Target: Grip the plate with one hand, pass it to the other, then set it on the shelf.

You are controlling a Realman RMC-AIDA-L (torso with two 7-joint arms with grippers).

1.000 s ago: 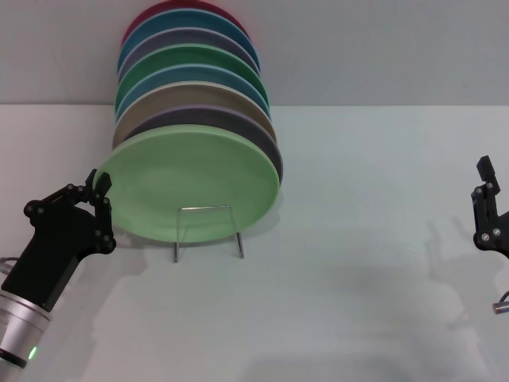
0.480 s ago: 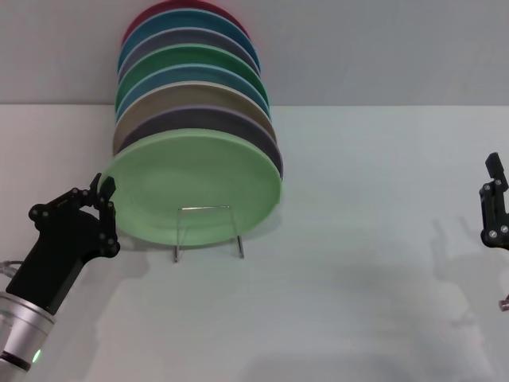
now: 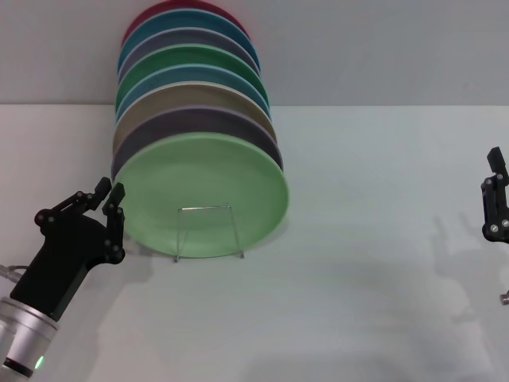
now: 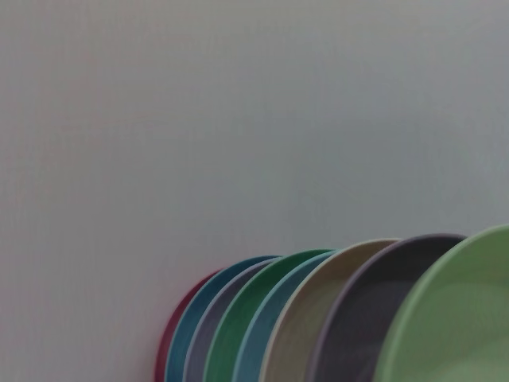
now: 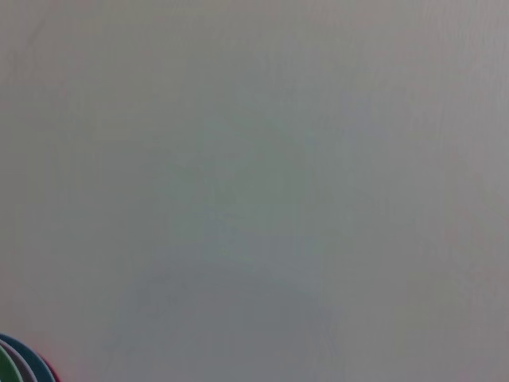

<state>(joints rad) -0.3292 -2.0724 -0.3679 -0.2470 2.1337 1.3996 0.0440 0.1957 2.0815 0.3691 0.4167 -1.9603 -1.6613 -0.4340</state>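
Now, in your head view, the round pale mint-green matte plate (image 3: pixel 203 195) is standing at the front of a leaning row of coloured plates (image 3: pixel 191 87), behind the thin silver wire rack (image 3: pixel 207 232). Your black left gripper (image 3: pixel 111 196) is hovering just beside its left rim, fingers nearly closed. Your right gripper (image 3: pixel 495 208) is sitting at the far right edge; you cannot tell its fingers' state. Your left wrist view is showing the plate's (image 4: pixel 457 318) edge beside the others
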